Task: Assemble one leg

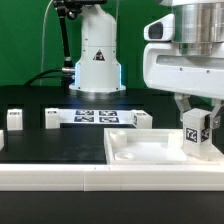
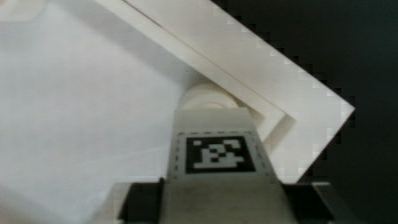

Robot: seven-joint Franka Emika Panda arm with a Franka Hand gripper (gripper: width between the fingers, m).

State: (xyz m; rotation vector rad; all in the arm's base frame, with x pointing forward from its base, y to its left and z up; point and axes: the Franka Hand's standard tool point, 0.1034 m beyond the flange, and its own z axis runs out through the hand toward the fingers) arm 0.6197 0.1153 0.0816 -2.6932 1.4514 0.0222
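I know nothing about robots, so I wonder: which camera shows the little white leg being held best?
The exterior view: the leg shows nearly whole, gripped by the end effector at a corner of the white panel. The wrist view shows only one tagged face of it, close up.

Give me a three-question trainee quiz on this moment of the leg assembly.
1. True or false: the end effector is shut on the leg.
2. The held leg is above which thing? A) the marker board B) the white panel C) the bare black table
3. Fill in: in the wrist view, the leg's visible face carries a black-and-white square ___.

Key: 1 true; 2 B; 3 tag.
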